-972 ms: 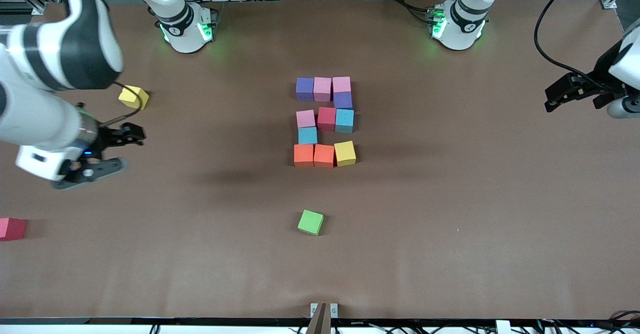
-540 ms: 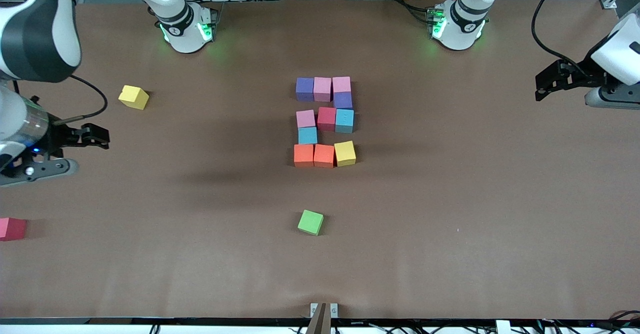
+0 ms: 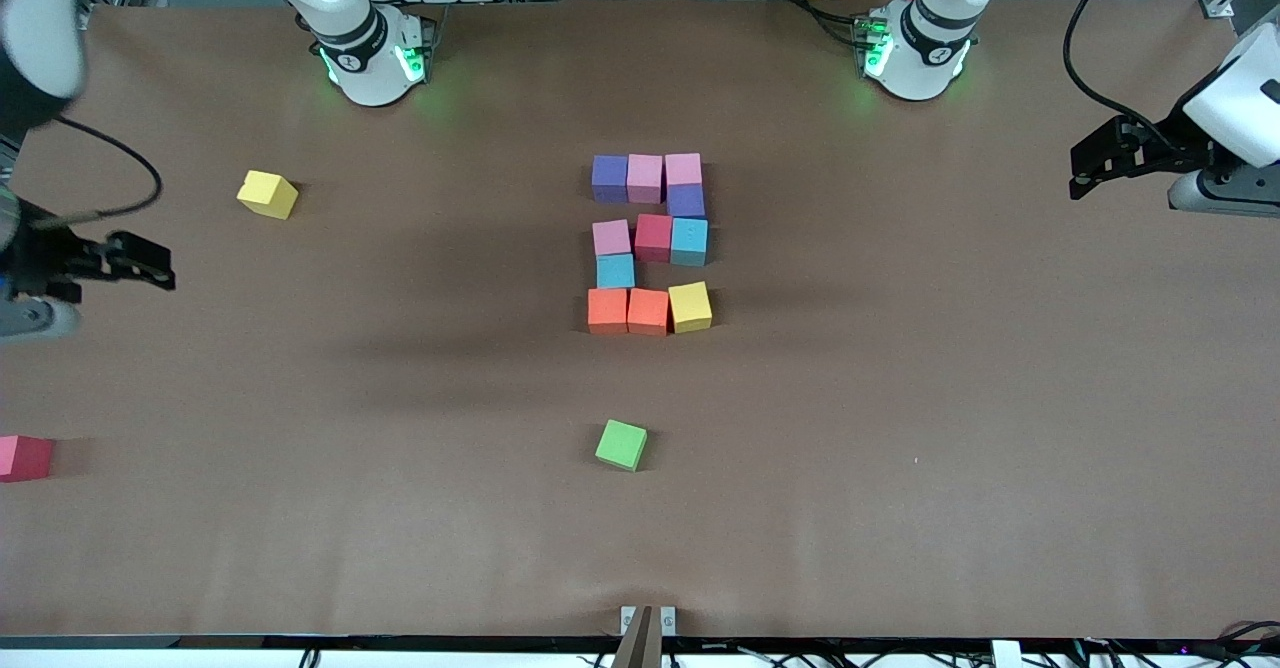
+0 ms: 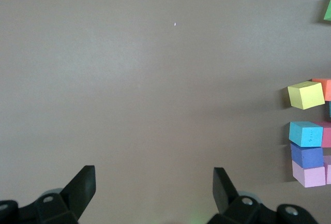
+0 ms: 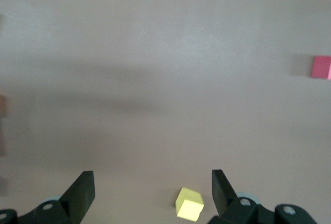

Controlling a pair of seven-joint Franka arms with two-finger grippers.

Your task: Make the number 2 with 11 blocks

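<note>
My left gripper (image 4: 154, 188) over table's (image 3: 900, 398) left-arm end, jaws spread, empty. My right gripper (image 5: 153, 188) over right-arm end, jaws spread, empty. Number 2 (image 3: 650, 243) at table centre, all eleven blocks touching: three on top, purple, three mid-row, blue, three at base. In front view it lies toward 9 o'clock of left gripper, 3 o'clock of right. Neither arm clearly nearer. Judgement: digit complete, no pick needed. Green cube (image 3: 621, 444) at its 6 o'clock, apart.

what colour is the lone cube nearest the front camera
Green cube, clearest in the front view.
</note>
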